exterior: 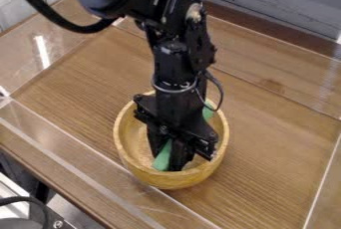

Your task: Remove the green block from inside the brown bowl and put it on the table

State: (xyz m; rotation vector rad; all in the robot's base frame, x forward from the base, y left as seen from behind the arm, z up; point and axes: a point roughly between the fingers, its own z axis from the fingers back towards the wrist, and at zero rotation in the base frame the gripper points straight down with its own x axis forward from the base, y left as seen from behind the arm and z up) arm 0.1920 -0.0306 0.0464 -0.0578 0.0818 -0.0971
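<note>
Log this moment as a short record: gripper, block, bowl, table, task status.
gripper: pointing down inside the bowl, jaws closed on the green block
green block: between the jaws, lower end inside the bowl, mostly hidden by the gripper
brown bowl: upright on the table, near the front acrylic wall
table: wood-grain top, bare to the right of the bowl
task status: block gripped but not yet lifted out of the bowl
</note>
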